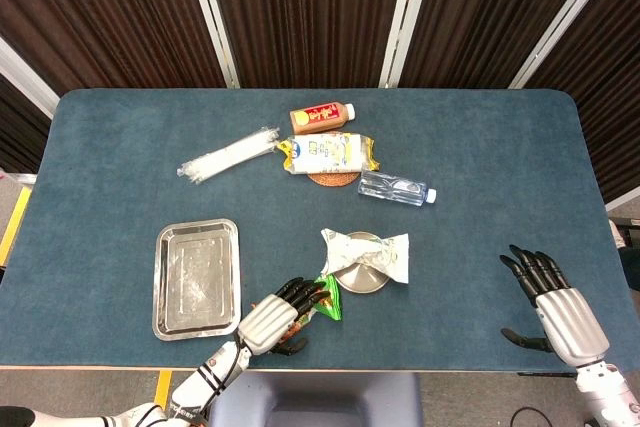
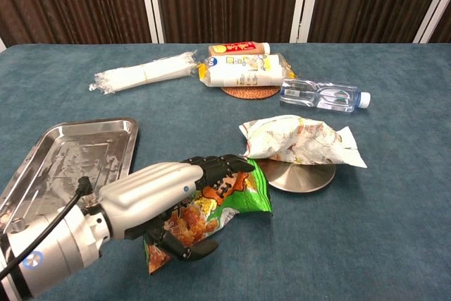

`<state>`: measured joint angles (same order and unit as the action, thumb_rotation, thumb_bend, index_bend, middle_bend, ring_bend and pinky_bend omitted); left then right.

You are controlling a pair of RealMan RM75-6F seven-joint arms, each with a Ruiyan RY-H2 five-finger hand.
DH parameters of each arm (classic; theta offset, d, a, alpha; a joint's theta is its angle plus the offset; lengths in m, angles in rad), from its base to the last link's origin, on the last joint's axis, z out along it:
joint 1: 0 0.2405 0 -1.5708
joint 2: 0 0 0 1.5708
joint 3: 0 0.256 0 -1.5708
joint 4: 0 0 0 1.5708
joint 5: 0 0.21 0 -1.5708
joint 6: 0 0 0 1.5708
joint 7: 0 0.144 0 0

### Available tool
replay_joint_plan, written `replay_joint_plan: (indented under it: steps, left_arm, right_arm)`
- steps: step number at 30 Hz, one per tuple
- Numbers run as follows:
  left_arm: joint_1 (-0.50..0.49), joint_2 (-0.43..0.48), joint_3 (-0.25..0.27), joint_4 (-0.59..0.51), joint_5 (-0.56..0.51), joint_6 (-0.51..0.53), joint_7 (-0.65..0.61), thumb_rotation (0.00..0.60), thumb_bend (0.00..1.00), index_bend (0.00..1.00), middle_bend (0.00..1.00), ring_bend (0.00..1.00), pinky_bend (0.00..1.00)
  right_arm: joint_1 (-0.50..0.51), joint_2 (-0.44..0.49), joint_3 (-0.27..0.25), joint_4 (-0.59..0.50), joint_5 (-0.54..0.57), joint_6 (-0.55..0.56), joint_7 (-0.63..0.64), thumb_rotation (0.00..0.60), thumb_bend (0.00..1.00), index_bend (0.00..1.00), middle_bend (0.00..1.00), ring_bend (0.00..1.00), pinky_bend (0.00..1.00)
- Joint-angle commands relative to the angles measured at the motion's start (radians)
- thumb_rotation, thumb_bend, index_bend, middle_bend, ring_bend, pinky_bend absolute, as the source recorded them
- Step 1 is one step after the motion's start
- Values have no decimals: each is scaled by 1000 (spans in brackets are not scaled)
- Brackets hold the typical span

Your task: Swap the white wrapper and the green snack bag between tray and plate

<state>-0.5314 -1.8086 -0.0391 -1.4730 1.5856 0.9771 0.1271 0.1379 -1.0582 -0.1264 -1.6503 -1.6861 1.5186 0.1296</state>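
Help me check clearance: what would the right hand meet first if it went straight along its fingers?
Nothing, it seems: the right hand points up the bare table, clear of the wrapper and bottle.

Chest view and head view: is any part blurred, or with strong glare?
Chest view: left hand large at the bottom edge, slightly soft; tray shows mottled reflections, no harsh glare. Head view: evenly lit and sharp; plate has a mild sheen.

Wrapper on plate, snack bag on table, tray bare

White wrapper (image 2: pixel 301 140) lies crumpled across the round metal plate (image 2: pixel 299 177); green snack bag (image 2: pixel 232 192) flat between plate and steel tray (image 2: pixel 67 167), partly covered
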Motion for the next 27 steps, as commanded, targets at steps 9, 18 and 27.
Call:
replay_joint_plan:
  steps: [9, 18, 27]
  left_arm:
    - [-4, -49, -3, 90, -44, 36, 99, 600, 375, 216, 181, 192, 485]
    - [2, -51, 16, 133, 4, 121, 71, 600, 501, 506, 495, 540, 859]
    - [6, 66, 32, 4, 91, 227, 57, 600, 510, 520, 502, 551, 870]
  right_arm:
    - [-6, 7, 12, -4, -3, -21, 3, 600, 154, 0, 0, 0, 0]
    - [-12, 11, 18, -12, -7, -34, -1, 600, 154, 0, 0, 0, 0]
    - [-16, 11, 24, -17, -8, -47, -8, 600, 154, 0, 0, 0, 0]
